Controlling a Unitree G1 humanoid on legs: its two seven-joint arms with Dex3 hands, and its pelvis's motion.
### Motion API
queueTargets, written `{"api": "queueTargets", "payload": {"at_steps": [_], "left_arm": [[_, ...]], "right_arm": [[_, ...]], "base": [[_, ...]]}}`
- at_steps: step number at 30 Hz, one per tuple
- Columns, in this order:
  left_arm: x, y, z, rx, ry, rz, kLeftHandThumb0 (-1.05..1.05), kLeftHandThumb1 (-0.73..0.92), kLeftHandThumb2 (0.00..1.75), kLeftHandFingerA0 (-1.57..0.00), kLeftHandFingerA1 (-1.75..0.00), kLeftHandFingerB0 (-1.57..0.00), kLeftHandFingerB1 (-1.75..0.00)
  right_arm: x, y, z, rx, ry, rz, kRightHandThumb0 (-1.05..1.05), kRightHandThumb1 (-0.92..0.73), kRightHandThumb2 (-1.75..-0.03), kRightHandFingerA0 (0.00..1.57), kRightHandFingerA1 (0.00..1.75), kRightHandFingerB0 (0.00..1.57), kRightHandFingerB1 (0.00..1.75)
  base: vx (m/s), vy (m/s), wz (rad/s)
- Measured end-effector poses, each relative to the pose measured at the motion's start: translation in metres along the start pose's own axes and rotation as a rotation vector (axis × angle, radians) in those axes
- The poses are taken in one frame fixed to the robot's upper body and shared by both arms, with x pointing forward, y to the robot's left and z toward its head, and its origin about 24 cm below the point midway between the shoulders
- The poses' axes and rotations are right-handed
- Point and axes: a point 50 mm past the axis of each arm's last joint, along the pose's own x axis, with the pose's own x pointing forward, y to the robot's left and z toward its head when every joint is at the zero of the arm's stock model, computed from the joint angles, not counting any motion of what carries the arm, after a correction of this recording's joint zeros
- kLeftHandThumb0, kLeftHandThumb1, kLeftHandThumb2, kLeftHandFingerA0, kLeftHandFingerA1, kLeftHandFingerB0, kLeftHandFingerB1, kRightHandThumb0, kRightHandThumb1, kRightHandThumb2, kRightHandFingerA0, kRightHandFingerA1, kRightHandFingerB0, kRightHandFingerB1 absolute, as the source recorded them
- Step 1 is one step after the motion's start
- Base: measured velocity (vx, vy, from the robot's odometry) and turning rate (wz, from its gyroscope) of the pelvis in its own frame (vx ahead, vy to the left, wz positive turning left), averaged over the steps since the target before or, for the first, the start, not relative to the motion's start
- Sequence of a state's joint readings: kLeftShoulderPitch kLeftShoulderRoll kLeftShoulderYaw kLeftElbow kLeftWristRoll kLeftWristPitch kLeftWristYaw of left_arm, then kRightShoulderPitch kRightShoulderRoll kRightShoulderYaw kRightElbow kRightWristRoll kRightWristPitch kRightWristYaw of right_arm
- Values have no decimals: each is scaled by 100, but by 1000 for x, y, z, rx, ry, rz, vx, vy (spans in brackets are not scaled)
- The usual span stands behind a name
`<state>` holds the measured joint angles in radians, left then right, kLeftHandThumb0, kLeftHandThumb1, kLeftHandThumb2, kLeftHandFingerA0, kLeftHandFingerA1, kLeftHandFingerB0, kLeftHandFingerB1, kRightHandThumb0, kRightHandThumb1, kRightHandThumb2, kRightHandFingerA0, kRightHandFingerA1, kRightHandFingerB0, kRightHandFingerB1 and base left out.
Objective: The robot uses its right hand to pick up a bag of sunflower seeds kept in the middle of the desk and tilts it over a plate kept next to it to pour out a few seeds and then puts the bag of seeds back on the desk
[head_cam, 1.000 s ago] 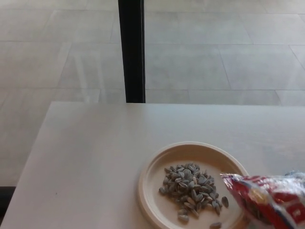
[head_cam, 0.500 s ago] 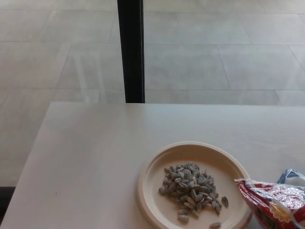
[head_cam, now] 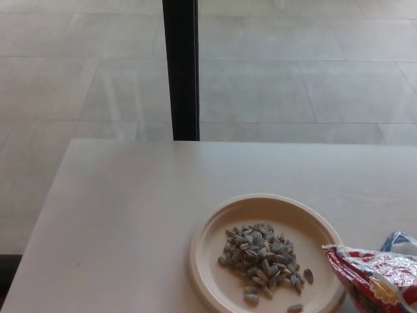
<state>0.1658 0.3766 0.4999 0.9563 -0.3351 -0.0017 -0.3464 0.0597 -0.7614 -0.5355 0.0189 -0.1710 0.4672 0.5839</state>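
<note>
A red, shiny bag of sunflower seeds point(head_cam: 378, 277) shows at the bottom right corner, its open end pointing left toward the plate and just past the plate's right rim. The pale round plate point(head_cam: 215, 225) sits on the desk in the lower middle of the head view. A heap of grey striped seeds point(head_cam: 260, 257) lies in its centre, with a few stray ones near the front rim. Neither hand shows; nothing holds the bag, which lies on the desk.
The light wooden desk point(head_cam: 130, 208) stretches to the left and behind the plate. A black vertical post point(head_cam: 180, 68) stands behind the desk's far edge, against a grey tiled floor.
The bag has moved right and down, off the plate's edge, between one second ago and half a second ago. Since then it has barely shifted.
</note>
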Motion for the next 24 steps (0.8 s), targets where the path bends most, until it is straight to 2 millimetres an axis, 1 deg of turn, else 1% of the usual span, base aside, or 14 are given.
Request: {"api": "queueTargets", "payload": {"at_steps": [5,6,7,12,13,14,16,17,19,20,21,22,23,24], "left_arm": [[1,-1,2,1,-6,-4,-69,90,82,-16,-79,-4,-57],[1,-2,2,1,-8,-5,-70,89,83,-12,-87,-4,-59],[1,-2,3,1,-9,-6,-70,90,82,-16,-79,-4,-57],[2,-3,5,1,-16,-9,-67,91,82,-14,-90,-4,-58],[2,-3,5,1,-16,-9,-69,89,81,-15,-92,-4,-59],[2,-3,5,0,-17,-9,-69,89,81,-15,-92,-4,-59],[3,-4,6,0,-19,-11,-72,90,81,-19,-83,-4,-58],[3,-4,7,-1,-21,-12,-76,68,116,-22,-73,-3,-55],[3,-5,7,-1,-23,-13,-75,68,116,-19,-71,-3,-54],[4,-5,8,-2,-24,-15,-75,68,116,-16,-70,-4,-55],[4,-6,8,-4,-25,-16,-74,68,117,-16,-70,-4,-56],[5,-6,8,-4,-26,-17,-74,88,81,-10,-92,-3,-63],[5,-7,9,-5,-27,-18,-78,68,116,-20,-73,-5,-58],[6,-7,10,-7,-30,-20,-78,68,116,-20,-73,-5,-58]], "right_arm": [[-13,-26,-37,138,85,-97,-75,-43,-68,0,1,7,2],[-17,-30,-45,167,101,-119,-54,-56,-72,0,0,1,16],[-21,-34,-52,194,117,-141,-51,-55,-70,0,0,1,18],[-39,-50,-90,344,181,-269,-45,-65,-59,0,0,4,24],[-42,-52,-98,379,196,-298,-47,-63,-77,0,0,2,16],[-45,-52,-107,414,210,-325,-47,-63,-77,0,0,2,16],[-49,-51,-121,479,232,-364,-45,-63,-75,0,0,0,16],[-51,-49,-131,536,242,-390,-42,-63,-75,0,0,1,15],[-54,-42,-146,629,256,-420,-43,-63,-70,0,5,1,19],[-56,-34,-158,708,266,-446,-47,-69,-61,0,17,5,23],[-57,-28,-166,763,271,-464,-43,-65,-66,0,10,5,23],[-57,-23,-171,805,275,-477,-42,-68,-65,0,13,5,23],[-57,-18,-176,840,279,-487,-44,-66,-65,0,12,5,23],[-57,-12,-181,880,283,-498,-44,-66,-65,0,12,5,23]], "base": [[0,0,0],[0,0,0],[0,0,0],[0,0,0],[0,0,0],[0,0,0],[0,0,0],[0,0,0],[0,0,0],[0,0,0],[0,0,0],[0,0,0],[0,0,0],[0,0,0]]}}
